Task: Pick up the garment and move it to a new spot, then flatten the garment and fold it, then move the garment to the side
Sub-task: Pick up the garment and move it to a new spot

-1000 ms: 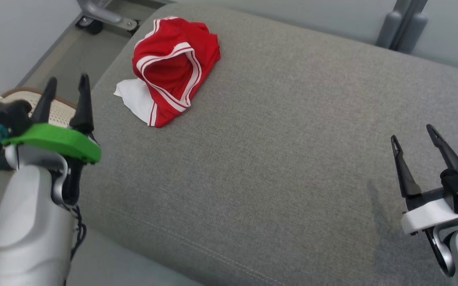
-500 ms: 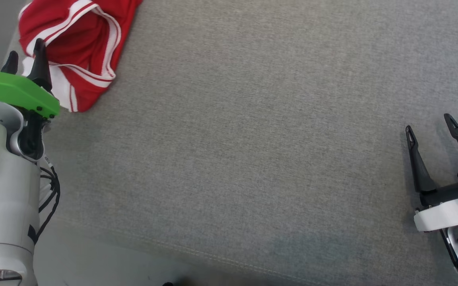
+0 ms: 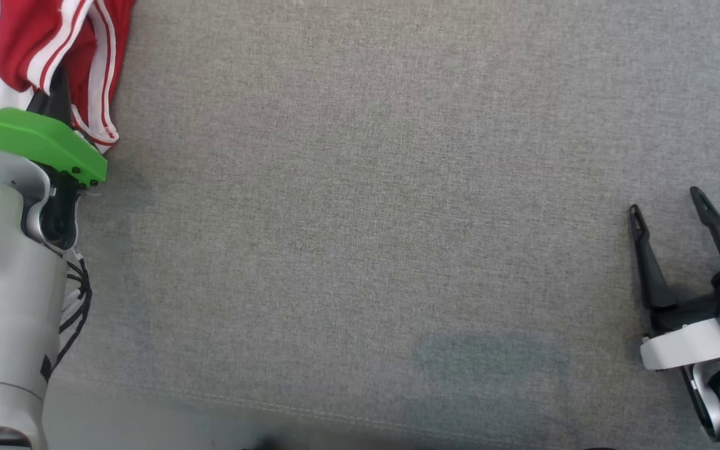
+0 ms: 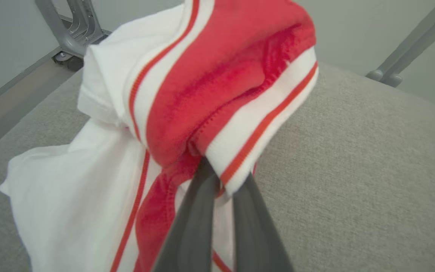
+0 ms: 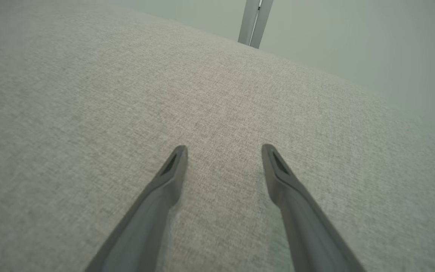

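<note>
- The garment (image 4: pixel 217 75) is a red sports piece with white panels and red-striped white trim. It lies bunched at the far left of the grey fabric cushion (image 3: pixel 366 219), at the top left corner of the head view.
- The left hand (image 4: pixel 219 181) is closed tight on the garment. Its two dark fingers pinch a fold of the striped white band where it meets the red cloth.
- The right hand (image 3: pixel 666 201) is spread wide and holds nothing. It hovers over bare cushion, well apart from the garment.
- The cloth looks light, thin and limp, so it should drape and trail from a single pinch instead of keeping any shape.
- The stitched band is probably the best place to hold, since it is thicker and less likely to slip out than the smooth red knit.
- The present grip seems to catch more than one layer. When lifted, the piece may hang twisted, and a loose layer could slide free.
- Flattening will likely need the free hand on a second edge or corner, to spread the cloth.
</note>
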